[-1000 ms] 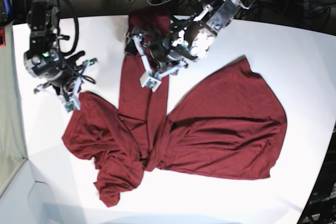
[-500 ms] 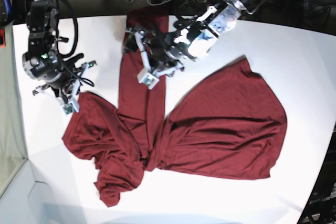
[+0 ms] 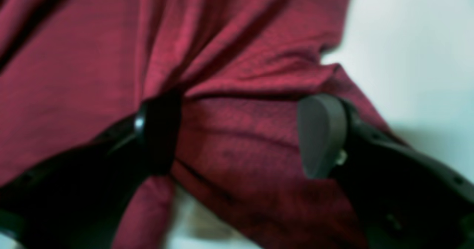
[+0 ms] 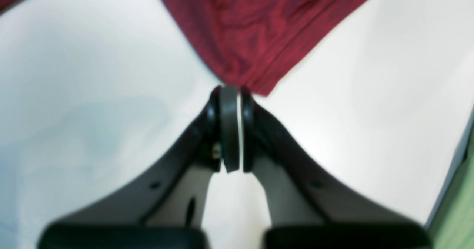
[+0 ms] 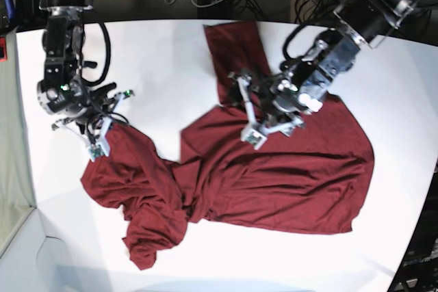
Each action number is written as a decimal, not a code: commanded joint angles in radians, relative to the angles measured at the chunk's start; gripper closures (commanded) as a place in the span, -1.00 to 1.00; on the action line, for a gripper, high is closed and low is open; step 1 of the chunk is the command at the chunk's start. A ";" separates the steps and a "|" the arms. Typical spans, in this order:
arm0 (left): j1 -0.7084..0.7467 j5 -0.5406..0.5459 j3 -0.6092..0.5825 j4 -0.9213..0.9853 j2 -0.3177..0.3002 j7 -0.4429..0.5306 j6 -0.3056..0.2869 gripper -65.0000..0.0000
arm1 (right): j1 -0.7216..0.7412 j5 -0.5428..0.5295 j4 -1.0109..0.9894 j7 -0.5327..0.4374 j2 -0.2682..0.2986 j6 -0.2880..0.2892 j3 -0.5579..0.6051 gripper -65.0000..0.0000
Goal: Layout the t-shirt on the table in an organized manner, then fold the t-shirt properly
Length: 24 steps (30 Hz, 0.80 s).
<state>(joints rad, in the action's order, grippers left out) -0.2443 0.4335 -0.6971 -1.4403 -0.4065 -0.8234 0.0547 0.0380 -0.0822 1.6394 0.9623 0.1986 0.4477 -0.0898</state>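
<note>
I saw the dark red t-shirt (image 5: 274,176) lying bunched and twisted across the middle of the white bench (image 5: 157,52), and I judged it soft, thin and floppy, so I would take it by a hem or corner. My right tool (image 4: 230,93) was squeezed shut on one corner of it, which the right wrist view and the base view showed. My left tool (image 3: 237,134) was wide open over a fold, dragging the cloth along, while the base view alone showed the whole messy shape.
</note>
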 commanded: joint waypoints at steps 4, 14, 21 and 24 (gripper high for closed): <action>-0.059 -0.015 0.000 0.011 -0.053 -0.061 0.015 -0.49 | 0.067 -0.003 -0.040 -0.015 -0.001 0.000 -0.001 1.00; -0.071 -0.015 0.144 0.031 -0.136 -0.061 0.010 -0.49 | 0.207 0.002 -0.213 -0.076 -0.015 0.000 0.088 1.00; -0.076 -0.015 0.146 0.037 -0.193 -0.053 0.010 -0.49 | 0.214 0.003 -0.380 -0.177 -0.006 0.000 0.084 1.00; -0.076 -0.015 0.147 0.037 -0.213 -0.052 0.010 -0.49 | 0.205 0.003 -0.449 -0.237 0.035 0.000 0.081 1.00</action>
<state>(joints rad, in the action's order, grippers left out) -0.2966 0.4240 -0.5610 -1.3922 -0.5991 -0.8825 0.0563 0.2378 -0.1123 1.1889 0.6872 0.2184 0.4519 -0.0040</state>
